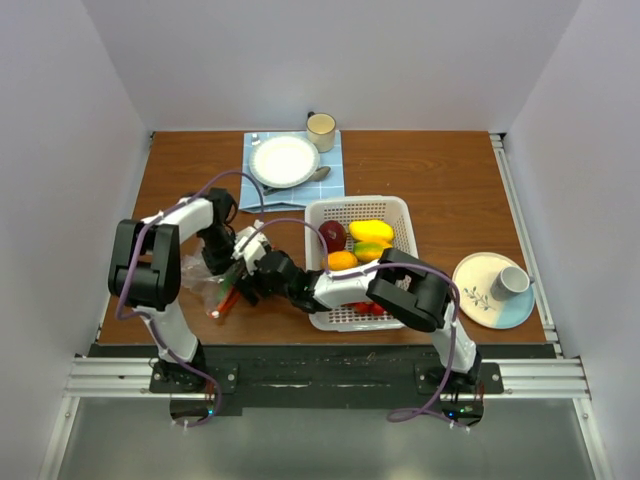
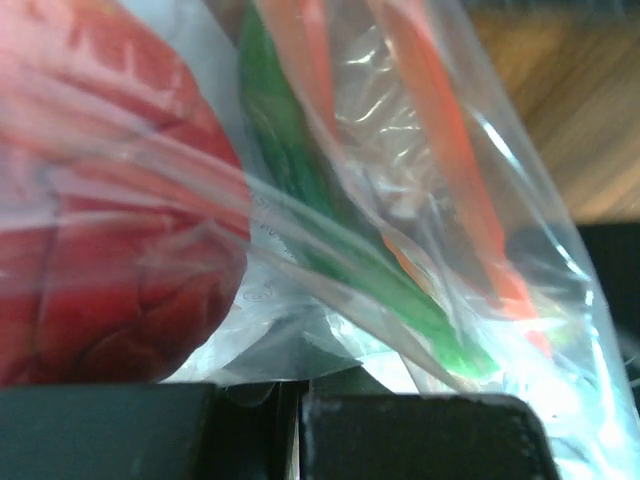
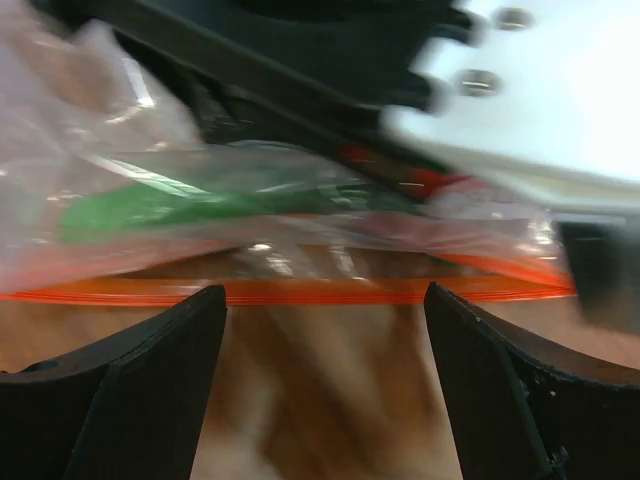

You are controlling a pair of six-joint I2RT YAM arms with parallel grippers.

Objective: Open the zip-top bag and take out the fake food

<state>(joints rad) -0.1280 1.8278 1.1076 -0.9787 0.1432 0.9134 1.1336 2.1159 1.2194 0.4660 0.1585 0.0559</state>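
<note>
The zip-top bag (image 1: 205,285) lies crumpled at the left front of the table. Inside it show a red piece (image 2: 110,230) and a green piece (image 2: 300,190) of fake food. My left gripper (image 1: 232,268) is shut, pinching a fold of the bag's clear plastic (image 2: 298,385). The orange-red zip strip (image 2: 450,150) runs up past it. My right gripper (image 1: 247,290) reaches in from the right and is open wide (image 3: 325,300). The zip strip (image 3: 320,291) stretches across just ahead of its fingertips, with the green piece (image 3: 150,213) behind. More fake food, yellow (image 1: 371,231), maroon (image 1: 332,235) and orange (image 1: 342,260), lies in the white basket (image 1: 400,215).
A white plate (image 1: 284,160) sits on a blue cloth at the back with a spoon and a cream cup (image 1: 321,130). A saucer (image 1: 480,300) with a white cup (image 1: 510,282) stands at the right front. White walls close in both sides.
</note>
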